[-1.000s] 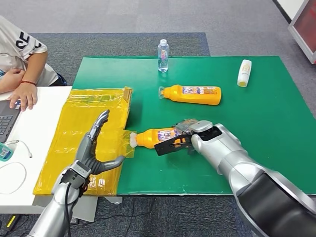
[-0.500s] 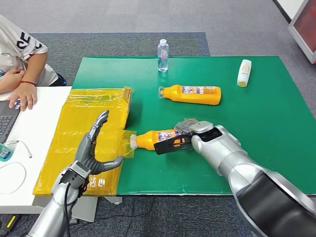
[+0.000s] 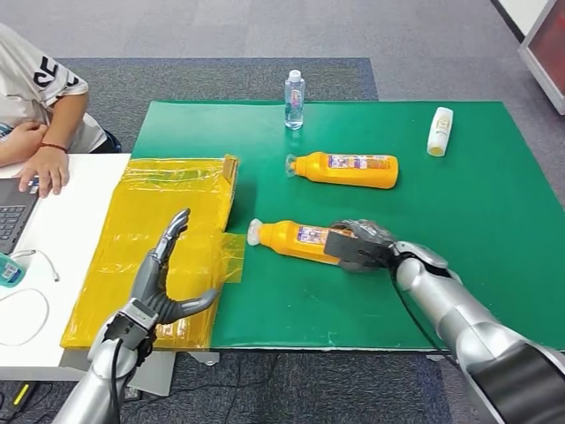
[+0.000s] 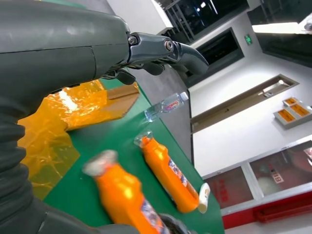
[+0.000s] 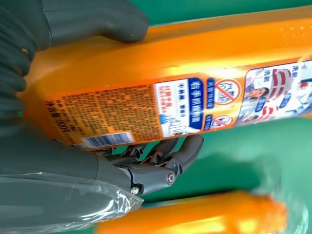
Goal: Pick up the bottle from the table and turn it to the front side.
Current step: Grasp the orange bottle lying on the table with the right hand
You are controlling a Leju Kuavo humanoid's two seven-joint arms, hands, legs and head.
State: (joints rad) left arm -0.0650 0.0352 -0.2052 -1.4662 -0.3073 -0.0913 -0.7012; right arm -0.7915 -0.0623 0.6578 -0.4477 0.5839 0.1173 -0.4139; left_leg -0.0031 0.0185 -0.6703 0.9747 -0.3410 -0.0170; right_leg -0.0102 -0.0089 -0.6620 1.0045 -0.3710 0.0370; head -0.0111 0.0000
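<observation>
An orange bottle (image 3: 293, 238) with a clear cap lies on its side on the green mat (image 3: 466, 221), cap toward the yellow bag. My right hand (image 3: 359, 245) grips its base end; up close the thumb lies on one side and the fingers (image 5: 162, 156) curl under the label (image 5: 184, 105) of the bottle (image 5: 110, 63). My left hand (image 3: 160, 278) hovers open over the yellow plastic bag (image 3: 153, 221), fingers spread, holding nothing. The left wrist view shows the same bottle (image 4: 125, 192) blurred.
A second orange bottle (image 3: 346, 168) lies farther back on the mat. A small clear water bottle (image 3: 293, 99) stands at the far edge, a white bottle (image 3: 439, 131) lies at the back right. A person (image 3: 36, 106) sits at the white table with a laptop (image 3: 11, 212).
My right hand has turned and pulled back to the right with the bottle, so the cap came off the yellow bag's flap. The left hand has dropped slightly.
</observation>
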